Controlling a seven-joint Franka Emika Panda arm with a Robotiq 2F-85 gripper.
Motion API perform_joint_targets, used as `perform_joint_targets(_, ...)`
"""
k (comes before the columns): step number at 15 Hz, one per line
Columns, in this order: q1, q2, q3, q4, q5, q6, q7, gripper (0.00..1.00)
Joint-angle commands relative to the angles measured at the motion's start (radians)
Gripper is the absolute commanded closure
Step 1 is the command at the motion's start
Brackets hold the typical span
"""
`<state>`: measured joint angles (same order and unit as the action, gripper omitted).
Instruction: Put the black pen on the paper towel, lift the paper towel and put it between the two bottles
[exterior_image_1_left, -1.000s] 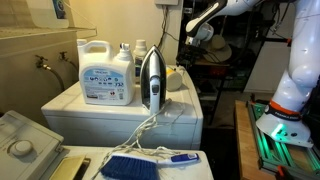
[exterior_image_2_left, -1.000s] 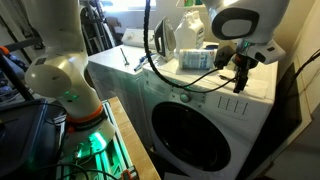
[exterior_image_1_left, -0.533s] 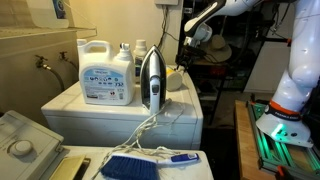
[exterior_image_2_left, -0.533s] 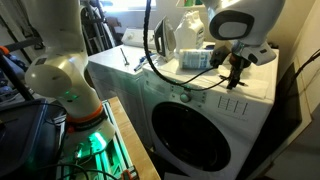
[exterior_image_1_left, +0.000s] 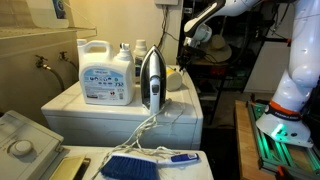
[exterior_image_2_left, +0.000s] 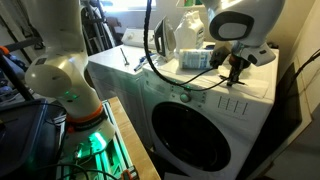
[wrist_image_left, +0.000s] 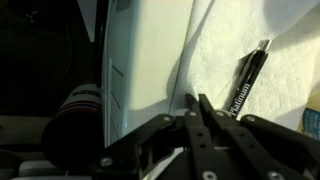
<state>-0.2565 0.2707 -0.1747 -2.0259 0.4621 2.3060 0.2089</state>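
In the wrist view the black pen (wrist_image_left: 246, 80) lies on the white paper towel (wrist_image_left: 232, 38). My gripper (wrist_image_left: 197, 100) is shut, and its fingertips meet on the towel's near edge, just left of the pen. In both exterior views the gripper (exterior_image_2_left: 236, 83) (exterior_image_1_left: 184, 62) reaches down to the corner of the washing machine top (exterior_image_2_left: 185, 82). A large white detergent bottle (exterior_image_1_left: 106, 73) stands on the machine with a smaller bottle (exterior_image_1_left: 125, 54) behind it. The pen is just visible by the fingertips in the second exterior view.
An upright iron (exterior_image_1_left: 151, 80) stands next to the bottles, and its cord trails over the machine's front. A blue brush (exterior_image_1_left: 133, 166) lies on a lower surface in front. The machine's edge (wrist_image_left: 108, 70) drops off close to the towel.
The jaws have gone from open to shut at the towel's edge. The arm has barely moved. The pen and the bottles have stayed in place.
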Motion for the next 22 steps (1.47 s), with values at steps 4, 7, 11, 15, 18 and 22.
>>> perform_joint_targets(4,-0.005,-0.002,0.019,0.043,0.056,-0.003,-0.036,0.92)
perform_joint_targets(7,-0.001,0.025,0.035,0.086,0.091,0.008,-0.039,0.91)
perform_joint_targets(11,0.001,0.075,0.057,0.137,0.125,0.029,-0.053,0.92)
perform_joint_targets(15,0.005,0.125,0.065,0.165,0.106,0.024,-0.043,0.79)
perform_joint_targets(18,0.002,0.145,0.070,0.184,0.107,0.022,-0.037,0.49)
perform_joint_targets(22,-0.005,0.148,0.082,0.210,0.122,0.024,-0.061,0.20)
